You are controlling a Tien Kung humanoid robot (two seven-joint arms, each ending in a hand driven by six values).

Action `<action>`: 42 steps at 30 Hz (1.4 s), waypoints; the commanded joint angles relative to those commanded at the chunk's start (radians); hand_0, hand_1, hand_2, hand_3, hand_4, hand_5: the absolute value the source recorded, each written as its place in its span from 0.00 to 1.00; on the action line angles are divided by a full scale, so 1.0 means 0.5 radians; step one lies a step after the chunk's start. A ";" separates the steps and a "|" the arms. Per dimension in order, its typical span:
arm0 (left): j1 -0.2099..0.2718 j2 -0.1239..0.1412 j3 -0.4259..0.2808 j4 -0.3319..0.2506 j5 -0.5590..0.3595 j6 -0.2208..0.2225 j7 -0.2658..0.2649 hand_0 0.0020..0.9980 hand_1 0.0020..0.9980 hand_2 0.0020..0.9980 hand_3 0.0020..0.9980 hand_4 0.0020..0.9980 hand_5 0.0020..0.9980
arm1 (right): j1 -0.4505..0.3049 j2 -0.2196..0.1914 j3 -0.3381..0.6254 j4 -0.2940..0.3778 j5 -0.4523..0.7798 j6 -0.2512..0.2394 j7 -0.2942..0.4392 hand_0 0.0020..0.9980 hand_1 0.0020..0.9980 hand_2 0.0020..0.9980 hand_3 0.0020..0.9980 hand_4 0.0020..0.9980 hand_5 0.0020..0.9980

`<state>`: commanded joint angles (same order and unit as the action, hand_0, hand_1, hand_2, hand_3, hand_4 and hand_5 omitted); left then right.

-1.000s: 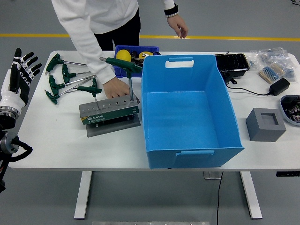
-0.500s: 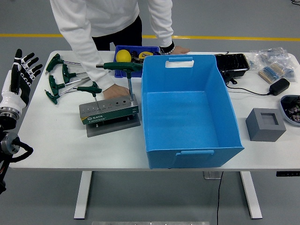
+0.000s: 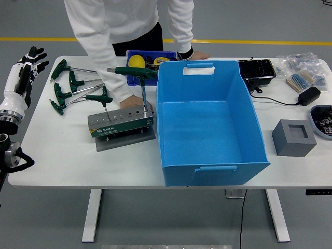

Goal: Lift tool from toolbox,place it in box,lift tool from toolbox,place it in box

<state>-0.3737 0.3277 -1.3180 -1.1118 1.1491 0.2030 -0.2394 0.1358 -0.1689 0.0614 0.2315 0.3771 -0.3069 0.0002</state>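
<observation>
Nothing has reached the blue box [image 3: 207, 116] yet; its floor is bare. Two green T-handle tools stand in the grey toolbox stand [image 3: 120, 124] on the counter [image 3: 62, 150], beside a person's hand [image 3: 132, 100]. My left hand [image 3: 27, 65] hovers wide open, empty, well apart at the counter's edge.

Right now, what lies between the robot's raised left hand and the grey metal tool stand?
In the head view, loose green T-handle wrenches lie on the white table between the left hand and the grey stand.
</observation>
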 joint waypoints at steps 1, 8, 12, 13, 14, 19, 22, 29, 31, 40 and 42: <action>-0.007 0.004 0.004 -0.034 0.078 0.028 0.011 0.89 0.86 0.89 0.86 0.95 0.87 | -0.001 0.000 0.000 0.000 0.001 0.000 0.000 0.70 0.67 0.72 0.55 0.79 0.69; -0.106 0.052 0.196 -0.403 0.658 0.097 0.272 1.00 0.97 1.00 0.96 1.00 0.60 | -0.002 -0.001 0.004 0.001 -0.006 -0.001 -0.002 0.70 0.67 0.72 0.55 0.79 0.69; -0.235 0.054 0.390 -0.559 1.009 -0.131 0.522 1.00 0.97 1.00 0.96 1.00 0.60 | 0.004 -0.005 0.007 0.001 -0.013 -0.001 -0.005 0.70 0.67 0.72 0.55 0.79 0.69; -0.259 0.047 0.430 -0.589 1.087 -0.172 0.572 1.00 0.97 1.00 0.96 1.00 0.60 | 0.005 -0.006 0.005 0.001 -0.009 -0.001 -0.004 0.70 0.67 0.72 0.55 0.79 0.69; -0.284 0.036 0.473 -0.622 1.178 -0.214 0.631 1.00 0.97 1.00 0.99 1.00 0.59 | 0.006 -0.007 0.002 0.001 -0.003 -0.001 -0.003 0.70 0.67 0.72 0.55 0.79 0.69; -0.393 -0.035 0.642 -0.694 1.607 -0.329 0.862 1.00 0.97 1.00 0.99 1.00 0.59 | 0.011 -0.009 -0.011 0.001 0.026 0.000 0.005 0.70 0.67 0.72 0.55 0.79 0.69; -0.461 -0.080 0.715 -0.644 1.788 -0.346 0.950 0.99 0.97 1.00 0.98 1.00 0.58 | 0.016 -0.013 -0.018 0.002 0.034 0.000 0.008 0.70 0.67 0.72 0.55 0.79 0.69; -0.585 -0.170 0.822 -0.429 1.914 -0.407 1.112 0.97 0.97 1.00 0.96 1.00 0.58 | 0.023 -0.020 -0.009 0.002 0.018 -0.003 0.006 0.70 0.67 0.72 0.55 0.79 0.69; -0.605 -0.188 0.841 -0.365 1.918 -0.427 1.149 0.97 0.97 1.00 0.96 1.00 0.58 | 0.023 -0.022 -0.002 0.002 0.005 -0.005 0.003 0.70 0.67 0.72 0.55 0.79 0.69; -0.662 -0.257 0.935 -0.182 1.898 -0.367 1.215 0.78 0.75 0.75 0.82 1.00 0.62 | 0.023 -0.026 0.009 0.002 -0.014 -0.008 -0.002 0.70 0.67 0.72 0.55 0.79 0.69; -0.677 -0.272 0.958 -0.157 1.901 -0.334 1.225 0.78 0.75 0.75 0.82 1.00 0.62 | 0.024 -0.026 0.010 0.002 -0.014 -0.009 -0.002 0.70 0.67 0.72 0.55 0.79 0.69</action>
<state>-0.7120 0.1918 -0.8389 -1.1905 2.0996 0.0360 0.3732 0.1476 -0.1821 0.0665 0.2326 0.3701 -0.3113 -0.0006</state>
